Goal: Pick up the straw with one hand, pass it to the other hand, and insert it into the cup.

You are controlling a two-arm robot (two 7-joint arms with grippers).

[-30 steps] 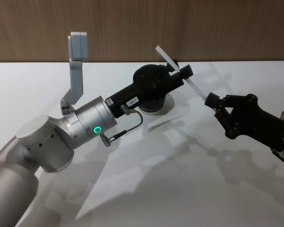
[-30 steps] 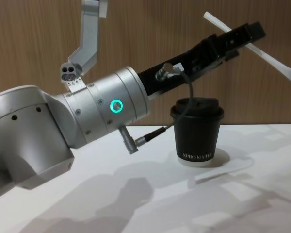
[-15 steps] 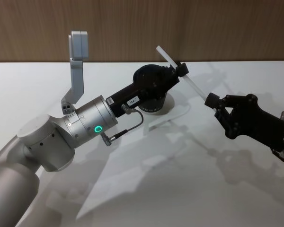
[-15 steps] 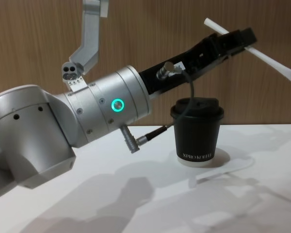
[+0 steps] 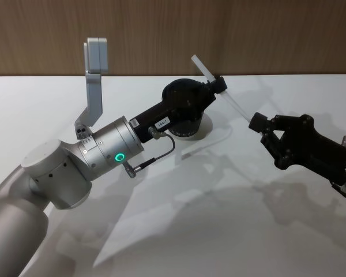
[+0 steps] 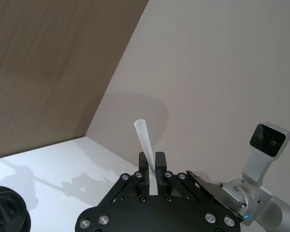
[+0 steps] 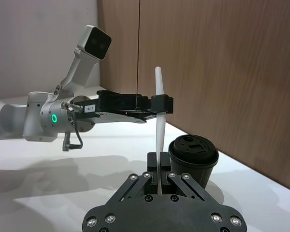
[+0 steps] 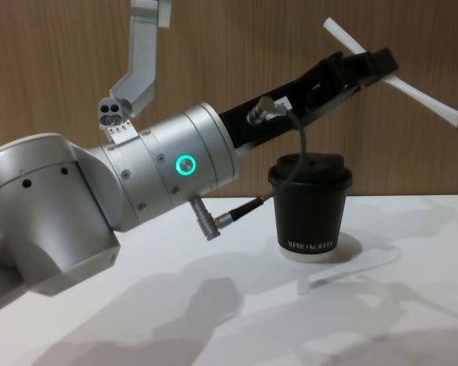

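Observation:
The white straw point(image 5: 233, 103) slants in the air above the table, held at both ends of its span. My left gripper point(image 5: 220, 85), on the silver wrist with the green ring, is shut on its upper part, right over the black lidded cup point(image 5: 190, 124). My right gripper point(image 5: 256, 122), a black blocky one, is shut on the straw's lower end to the right of the cup. In the chest view the straw point(image 8: 424, 95) crosses high above the cup point(image 8: 311, 217). The left wrist view has the straw point(image 6: 142, 135) pinched between the fingers; the right wrist view shows the straw point(image 7: 159, 96) rising from its fingers.
The white table point(image 5: 219, 219) spreads open in front of and to the right of the cup. A wood-panelled wall point(image 5: 277, 34) closes the back. A grey cable with a metal plug point(image 5: 155, 156) loops under the left wrist, and a grey camera bracket point(image 5: 95, 75) sticks up from it.
My left gripper's fingers have closed in on the straw's upper part. The straw and my right gripper have barely shifted.

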